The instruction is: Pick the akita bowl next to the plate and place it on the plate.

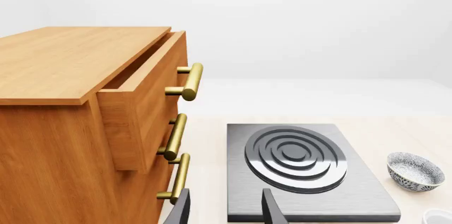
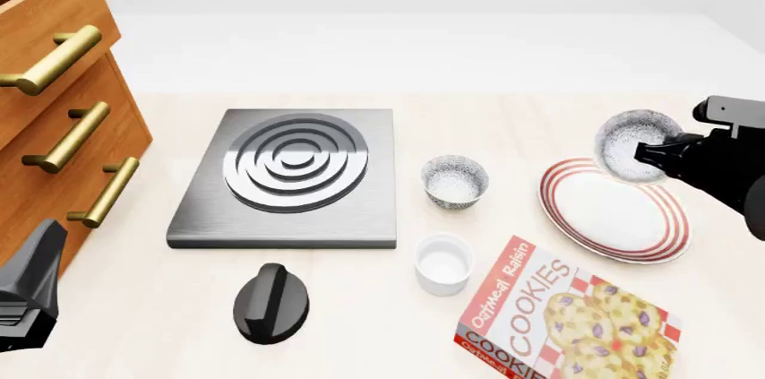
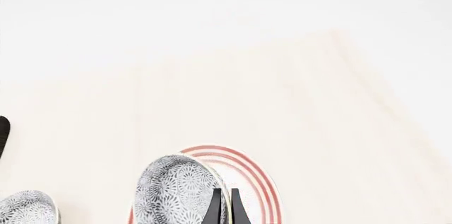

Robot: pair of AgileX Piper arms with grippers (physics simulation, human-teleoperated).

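My right gripper [image 2: 655,151] is shut on the rim of the akita bowl [image 2: 633,143], holding it tilted in the air above the far edge of the plate [image 2: 622,218]. In the right wrist view the speckled akita bowl [image 3: 177,192] sits beside the closed fingers [image 3: 215,207], with the plate's red rings [image 3: 251,171] behind it. My left gripper [image 1: 226,211] is open and holds nothing, low near the cabinet at the front left [image 2: 30,294].
A second akita bowl [image 2: 456,180] and a white cup [image 2: 443,262] stand left of the plate. A cookie box [image 2: 562,321] lies at the front. A stove plate [image 2: 290,173], a black knob [image 2: 271,301] and a wooden drawer cabinet [image 2: 60,101] fill the left.
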